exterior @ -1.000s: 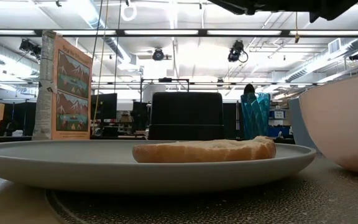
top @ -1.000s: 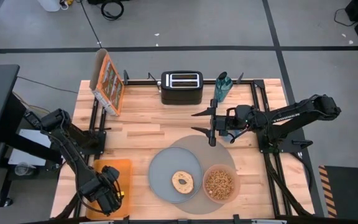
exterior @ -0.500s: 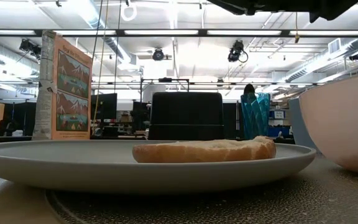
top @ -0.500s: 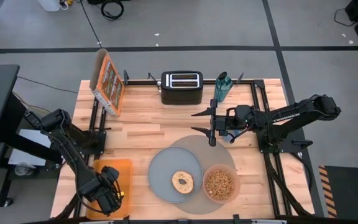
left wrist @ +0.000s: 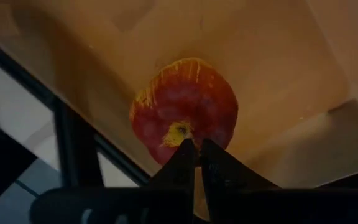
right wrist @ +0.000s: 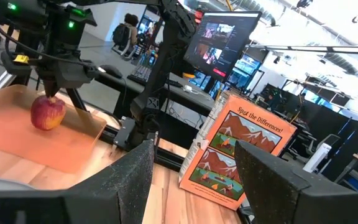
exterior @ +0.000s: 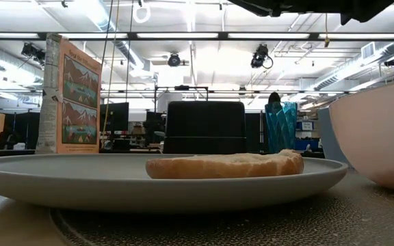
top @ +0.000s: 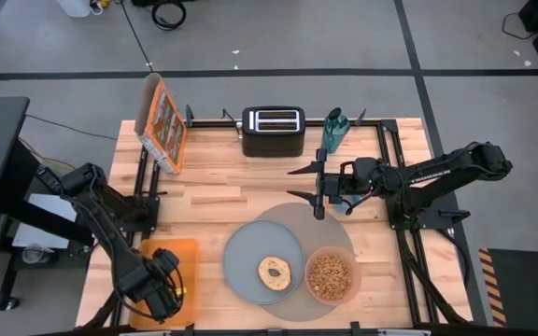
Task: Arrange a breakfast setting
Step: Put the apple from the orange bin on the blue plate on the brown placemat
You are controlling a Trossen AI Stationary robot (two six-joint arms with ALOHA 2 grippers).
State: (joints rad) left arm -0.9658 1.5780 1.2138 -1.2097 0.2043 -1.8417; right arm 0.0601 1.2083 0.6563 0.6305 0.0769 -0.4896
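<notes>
Apple (left wrist: 184,118) sits on the orange tray (top: 183,254) at the table's front left; left gripper (left wrist: 196,151), fingers pressed together, points at its top; bagel (top: 275,273) on the plate (top: 246,257), bowl (top: 330,276) beside; right gripper (top: 317,190) spread wide above the mat (top: 330,229)

Arms: you have two, the left arm (top: 110,233) at the near left and the right arm (top: 437,173) at the right.
Grippers: you can count two, the left gripper (left wrist: 196,148) and the right gripper (top: 318,191).
Mats: one grey mat (top: 292,217).
Plates: one grey-blue plate (top: 250,257).
Bowls: one pink bowl (top: 331,275), filled with cereal.
Bagels: one bagel (top: 275,273).
Apples: you see one red apple (left wrist: 185,109).
Trays: one orange tray (top: 166,254).
Toasters: one black toaster (top: 273,131).
Cups: one teal cup (top: 333,131).
Boxes: one cereal box (top: 162,121).
</notes>
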